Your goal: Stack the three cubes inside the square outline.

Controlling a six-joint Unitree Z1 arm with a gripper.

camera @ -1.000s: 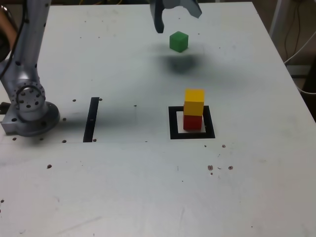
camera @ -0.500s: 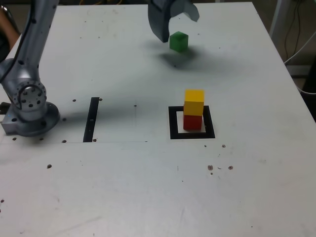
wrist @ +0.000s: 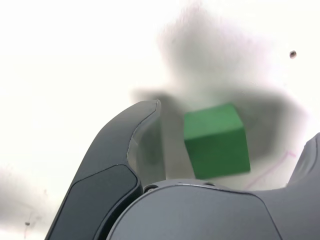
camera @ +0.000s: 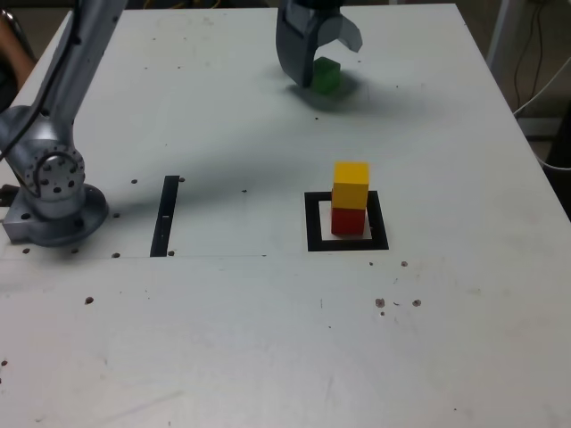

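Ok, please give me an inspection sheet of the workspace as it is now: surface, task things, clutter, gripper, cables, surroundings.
Surface: white table, small dark specks.
Task things: yellow cube on red cube inside the square outline; green cube lies apart at the far side.
Clutter: black strip at the exterior view's left.
Gripper: gripper open, jaws either side of the green cube, not closed on it.
Cables: cables beyond the table, exterior view's right.
Surroundings: arm base on the table; floor beyond.

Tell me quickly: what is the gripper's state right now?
Gripper: open, jaws either side of the green cube, not gripping it.
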